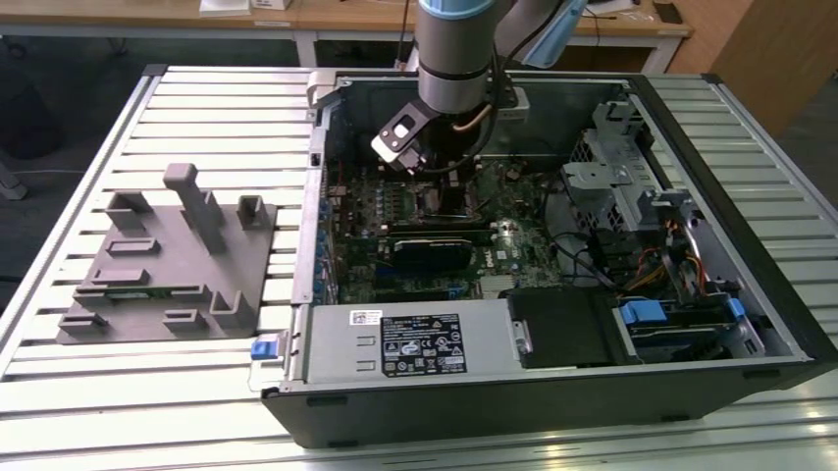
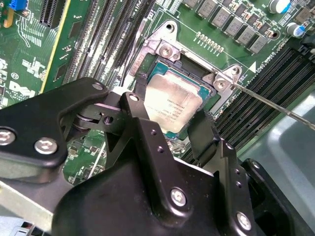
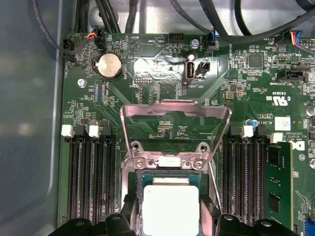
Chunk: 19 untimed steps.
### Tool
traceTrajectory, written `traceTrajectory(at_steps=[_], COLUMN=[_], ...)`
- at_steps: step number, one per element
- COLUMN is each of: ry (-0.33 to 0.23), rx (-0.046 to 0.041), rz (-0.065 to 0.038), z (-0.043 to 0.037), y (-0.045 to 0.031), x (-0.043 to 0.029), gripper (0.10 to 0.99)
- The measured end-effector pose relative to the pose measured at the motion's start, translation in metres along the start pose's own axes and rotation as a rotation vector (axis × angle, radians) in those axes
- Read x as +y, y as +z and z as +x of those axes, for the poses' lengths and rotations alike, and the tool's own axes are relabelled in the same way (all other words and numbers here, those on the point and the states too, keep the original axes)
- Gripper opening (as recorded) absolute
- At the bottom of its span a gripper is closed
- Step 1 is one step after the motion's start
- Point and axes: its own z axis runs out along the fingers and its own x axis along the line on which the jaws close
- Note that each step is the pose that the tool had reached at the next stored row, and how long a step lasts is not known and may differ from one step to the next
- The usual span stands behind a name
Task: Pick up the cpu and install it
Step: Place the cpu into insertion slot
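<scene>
The job looks to be at the install step. The arm reaches down into the open computer case on the counter, and the tool hangs low over the motherboard. Its two fingers are open on either side of the cpu, so it is not clamped on the chip. In both wrist views the cpu sits directly under the tool, between its tips, square over the black socket. It is either in the recess or just above it; I cannot tell whether it has bottomed out. Just beyond the tool's tips, the metal hold-down frame is swung up and open. Its thin lever rod runs off to one side, close by one finger. Memory slots flank the tool on both sides. The grey fixture lies on the counter outside the case, well apart from the tool. As I judge it, this step calls for keeping the chip flat and its edges parallel to the socket walls, with no sideways drag or downward force. A tilted or shifted chip could harm the contacts beneath. The fingers also have little room beside the lever rod.
</scene>
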Motion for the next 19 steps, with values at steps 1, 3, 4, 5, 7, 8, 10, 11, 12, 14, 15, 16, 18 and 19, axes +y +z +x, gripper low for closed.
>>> traceTrajectory(at_steps=[1, 3, 4, 5, 7, 8, 10, 11, 12, 14, 15, 16, 18, 19], ry=[0.000, 0.000, 0.000, 0.000, 0.000, 0.000, 0.000, 0.000, 0.000, 0.000, 0.000, 0.000, 0.000, 0.000], rx=[0.0019, 0.0050, 0.0054, 0.0054, 0.0055, 0.0056, 0.0059, 0.0059, 0.0056, 0.0059, 0.0062, 0.0059, 0.0058, 0.0058], rz=[0.000, 0.000, 0.000, 0.000, 0.000, 0.000, 0.000, 0.000, 0.000, 0.000, 0.000, 0.000, 0.000, 0.000], z=[0.0003, 0.0006, 0.0006, 0.0006, 0.0006, 0.0006, 0.0007, 0.0007, 0.0007, 0.0007, 0.0007, 0.0004, 0.0002, 0.0002], y=[0.0003, 0.0010, 0.0011, 0.0011, 0.0011, 0.0011, -0.0002, -0.0014, -0.0026, -0.0034, -0.0032, -0.0028, -0.0014, -0.0008], x=[0.0000, -0.0001, -0.0001, -0.0001, -0.0001, -0.0001, 0.0000, 0.0001, 0.0001, 0.0002, 0.0002, 0.0001, 0.0000, 0.0000], gripper=[0.612, 0.612, 0.612, 0.612, 0.612, 0.612, 0.612, 0.612, 0.612, 0.612, 0.612, 0.612, 0.612, 0.612])
